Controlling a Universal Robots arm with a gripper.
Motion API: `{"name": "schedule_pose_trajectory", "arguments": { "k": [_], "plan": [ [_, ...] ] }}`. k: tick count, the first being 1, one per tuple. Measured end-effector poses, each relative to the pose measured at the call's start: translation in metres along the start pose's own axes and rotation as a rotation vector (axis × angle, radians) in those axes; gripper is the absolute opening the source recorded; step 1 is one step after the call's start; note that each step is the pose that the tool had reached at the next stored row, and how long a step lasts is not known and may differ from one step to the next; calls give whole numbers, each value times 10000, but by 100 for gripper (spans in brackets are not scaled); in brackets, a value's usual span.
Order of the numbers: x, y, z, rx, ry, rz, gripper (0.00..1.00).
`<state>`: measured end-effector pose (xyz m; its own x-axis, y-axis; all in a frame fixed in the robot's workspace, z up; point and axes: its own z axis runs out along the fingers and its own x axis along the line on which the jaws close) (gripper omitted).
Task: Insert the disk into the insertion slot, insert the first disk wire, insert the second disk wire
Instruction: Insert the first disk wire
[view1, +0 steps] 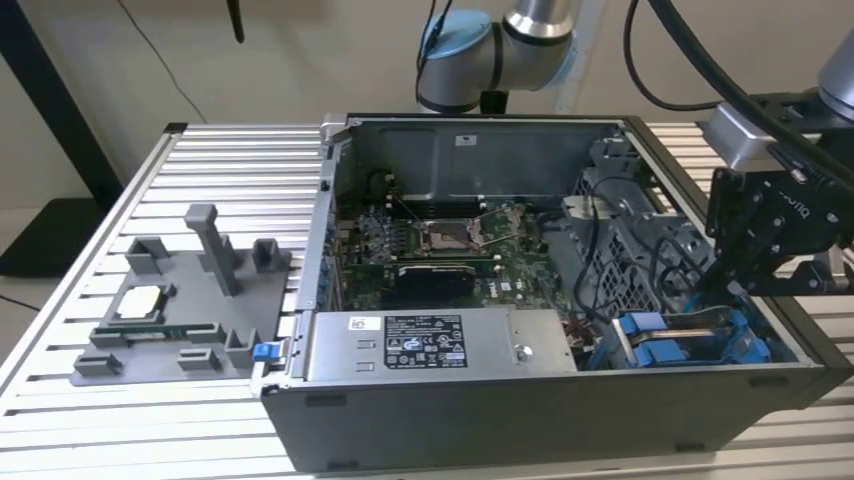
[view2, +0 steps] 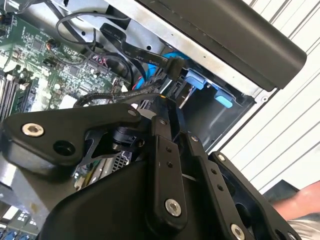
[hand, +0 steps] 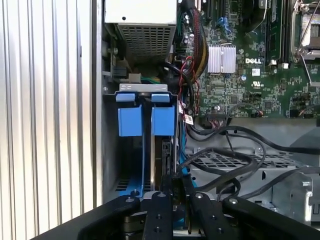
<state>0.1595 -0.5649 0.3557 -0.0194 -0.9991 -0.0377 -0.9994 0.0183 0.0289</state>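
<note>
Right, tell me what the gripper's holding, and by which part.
It cannot be told. The gripper is down at the insertion slot, beside the blue tabs and among black cables, but whatever it may grip is hidden.

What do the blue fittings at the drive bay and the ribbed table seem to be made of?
Blue fittings: likely plastic, matte, uniform bright colour, moulded edges. Ribbed table: apparently aluminium, pale silver with soft sheen and straight parallel slats.
</note>
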Motion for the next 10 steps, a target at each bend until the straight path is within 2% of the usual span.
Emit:
{"name": "schedule_pose_trajectory", "arguments": {
  "k": [10],
  "plan": [
    [31, -12, 44, -18, 3, -6, 0]
  ]
}}
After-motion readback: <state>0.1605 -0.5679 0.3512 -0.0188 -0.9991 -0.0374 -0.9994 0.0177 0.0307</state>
